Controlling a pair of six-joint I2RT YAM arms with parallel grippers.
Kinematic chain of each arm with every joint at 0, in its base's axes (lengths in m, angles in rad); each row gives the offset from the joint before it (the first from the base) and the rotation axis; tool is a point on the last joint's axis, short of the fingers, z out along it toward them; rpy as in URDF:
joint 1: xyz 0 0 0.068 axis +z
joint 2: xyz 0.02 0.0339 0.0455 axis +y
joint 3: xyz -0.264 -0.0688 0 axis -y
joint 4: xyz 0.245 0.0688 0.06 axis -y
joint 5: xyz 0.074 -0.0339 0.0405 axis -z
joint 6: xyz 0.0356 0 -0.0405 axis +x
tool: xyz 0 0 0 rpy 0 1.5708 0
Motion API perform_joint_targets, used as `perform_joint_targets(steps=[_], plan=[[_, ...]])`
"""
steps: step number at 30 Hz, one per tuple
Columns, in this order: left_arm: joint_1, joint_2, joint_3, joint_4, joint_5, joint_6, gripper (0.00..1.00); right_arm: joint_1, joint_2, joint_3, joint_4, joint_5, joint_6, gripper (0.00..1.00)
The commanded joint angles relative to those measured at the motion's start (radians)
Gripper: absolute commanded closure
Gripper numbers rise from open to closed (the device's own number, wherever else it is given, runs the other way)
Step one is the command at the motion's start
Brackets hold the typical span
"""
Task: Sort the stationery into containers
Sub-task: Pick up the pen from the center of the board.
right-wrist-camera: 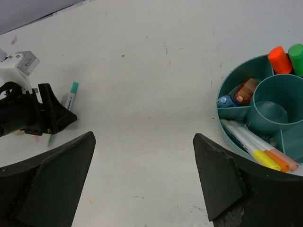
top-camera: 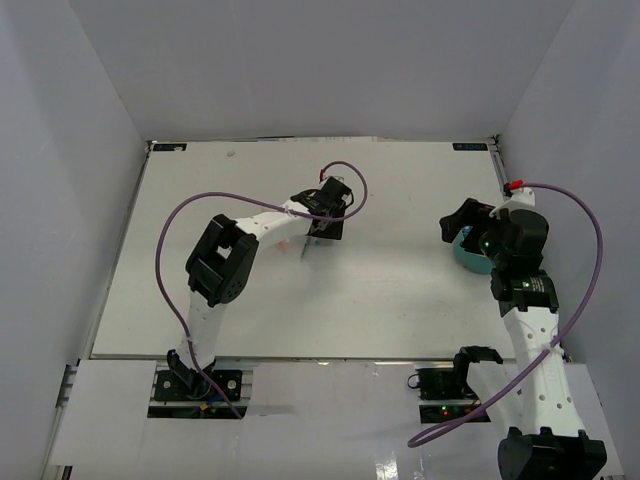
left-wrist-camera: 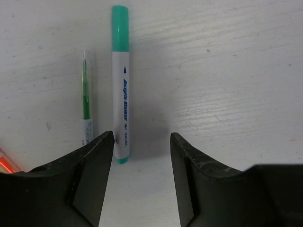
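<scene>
A white marker with a teal cap [left-wrist-camera: 120, 85] lies on the table just ahead of my left gripper [left-wrist-camera: 142, 137], its near end beside the left fingertip. A thin green pen [left-wrist-camera: 86, 99] lies parallel on its left. An orange tip [left-wrist-camera: 5, 164] shows at the lower left edge. My left gripper is open and empty, low over the table [top-camera: 322, 232]. The teal organiser cup [right-wrist-camera: 225, 85] holds orange-capped [right-wrist-camera: 279, 59] and green-capped [right-wrist-camera: 297, 56] highlighters, a salmon piece [right-wrist-camera: 246, 90], a blue piece [right-wrist-camera: 226, 100] and several pens [right-wrist-camera: 251, 144]. My right gripper [right-wrist-camera: 144, 135] is open and empty beside it.
The organiser stands at the table's right side [top-camera: 468, 258], partly under my right wrist. The left arm's gripper shows in the right wrist view [right-wrist-camera: 42, 116], with the teal-capped marker [right-wrist-camera: 72, 94] beside it. Grey walls enclose the white table [top-camera: 400, 300].
</scene>
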Motion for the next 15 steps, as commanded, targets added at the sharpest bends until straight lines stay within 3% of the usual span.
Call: perform_joint_targets(steps=[1, 15], plan=[[0.001, -0.008, 0.039, -0.025, -0.038, 0.007, 0.39, 0.010, -0.015, -0.008, 0.023, -0.019, -0.020, 0.10], [0.006, 0.035, 0.065, -0.052, -0.018, 0.012, 0.45, 0.023, -0.021, -0.025, 0.040, -0.022, -0.028, 0.10]])
